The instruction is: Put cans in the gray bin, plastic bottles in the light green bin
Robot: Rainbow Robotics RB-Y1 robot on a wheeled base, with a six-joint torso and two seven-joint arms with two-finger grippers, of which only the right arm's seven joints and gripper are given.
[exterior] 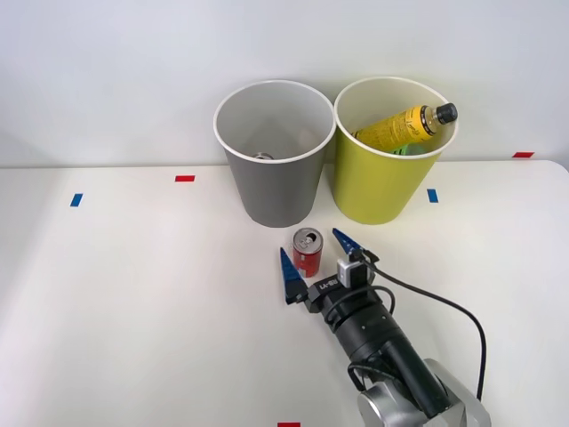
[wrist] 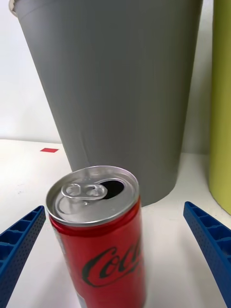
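Observation:
A small red can [exterior: 308, 252] with a silver top stands upright on the white table, just in front of the gray bin [exterior: 273, 187]. My right gripper [exterior: 316, 260] is open with one blue finger on each side of the can [wrist: 98, 236], not touching it. The light green bin [exterior: 388, 182] stands to the right of the gray bin [wrist: 115, 91]. A yellow-labelled plastic bottle [exterior: 404, 124] with a black cap leans inside the light green bin [wrist: 222, 101], its cap poking over the rim. Something silver [exterior: 262, 157] lies at the bottom of the gray bin.
The white table [exterior: 133, 302] spreads wide to the left and front. Small red tape marks [exterior: 185, 178] and blue tape marks [exterior: 76, 199] dot its surface. A black cable [exterior: 444, 307] loops from my right arm. A pale wall stands behind the bins.

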